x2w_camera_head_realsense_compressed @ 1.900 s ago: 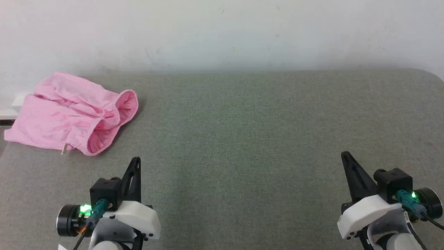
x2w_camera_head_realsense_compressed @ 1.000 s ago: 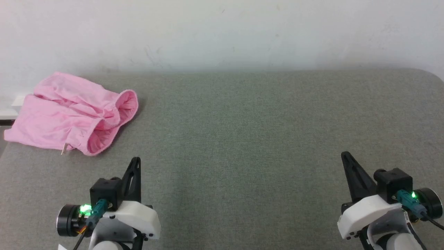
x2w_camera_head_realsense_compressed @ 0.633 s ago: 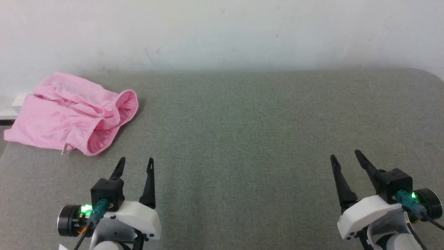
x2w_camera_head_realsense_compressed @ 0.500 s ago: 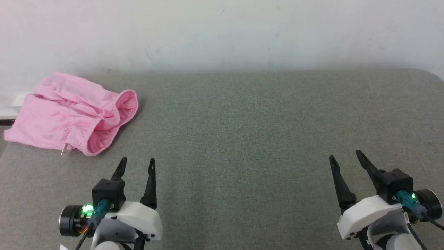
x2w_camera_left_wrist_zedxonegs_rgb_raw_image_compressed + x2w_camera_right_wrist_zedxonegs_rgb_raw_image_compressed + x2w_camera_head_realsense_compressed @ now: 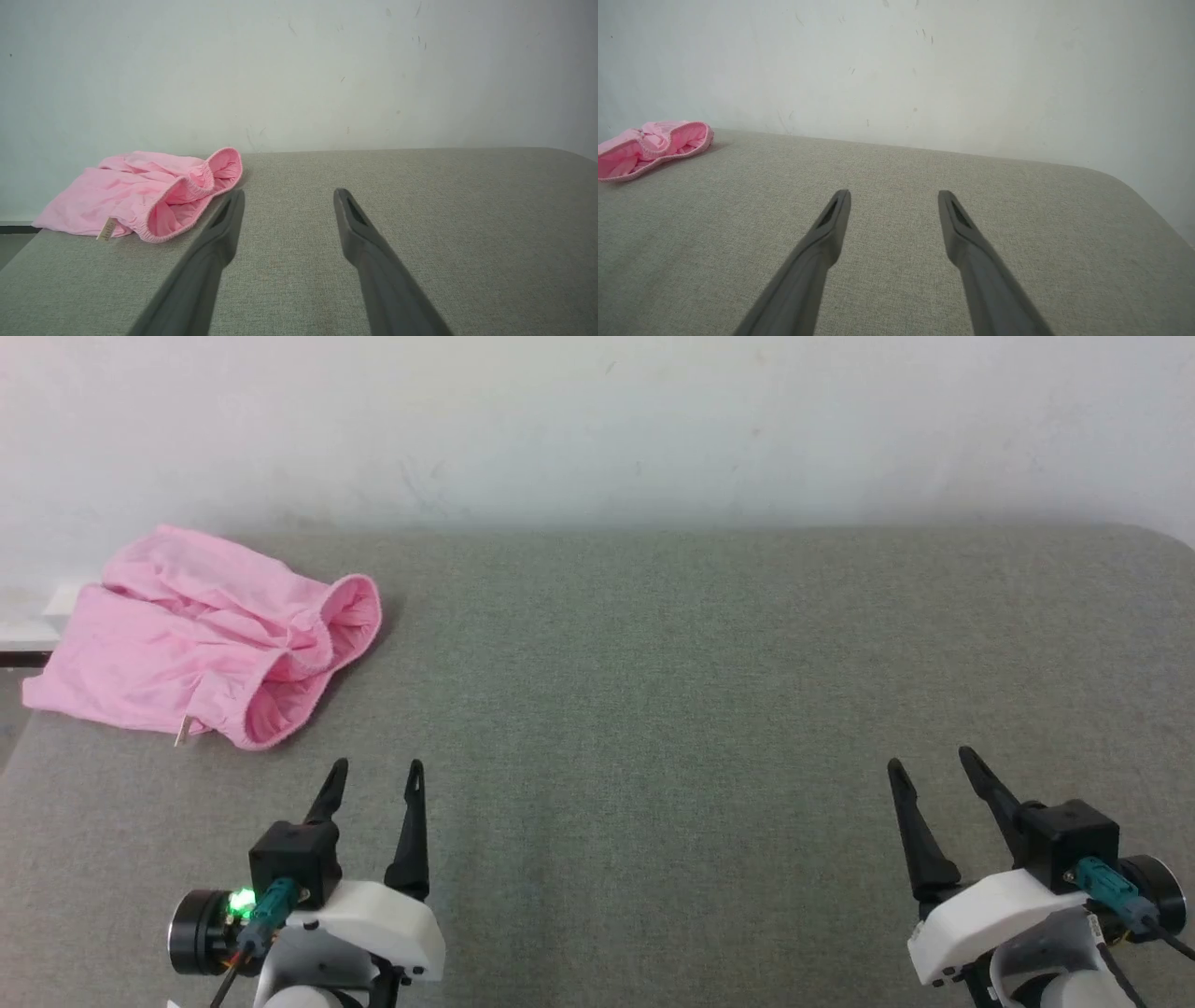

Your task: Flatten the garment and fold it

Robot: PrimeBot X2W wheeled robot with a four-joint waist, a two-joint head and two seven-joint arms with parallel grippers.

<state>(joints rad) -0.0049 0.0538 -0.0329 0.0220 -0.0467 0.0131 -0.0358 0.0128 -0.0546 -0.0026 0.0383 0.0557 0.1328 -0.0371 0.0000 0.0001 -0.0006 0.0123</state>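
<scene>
The garment [image 5: 196, 635] is a light pink crumpled cloth lying at the far left of the grey table, its gathered elastic opening turned toward the right and a small white label [image 5: 183, 732] at its near edge. It also appears in the left wrist view as the garment [image 5: 145, 196] and at the left edge of the right wrist view as the garment [image 5: 649, 148]. My left gripper [image 5: 375, 767] stands open near the front, just right of and nearer than the garment, holding nothing. My right gripper [image 5: 931, 758] stands open at the front right, far from the cloth, with nothing between its fingers.
The grey fabric table [image 5: 653, 663] runs back to a white wall [image 5: 597, 420]. Its left edge [image 5: 19, 747] lies right under the garment, and its far right corner [image 5: 1167, 537] is rounded.
Both grippers opened from shut. The head view shifted slightly, so the garment sits a little further right in it; the garment itself has not moved.
</scene>
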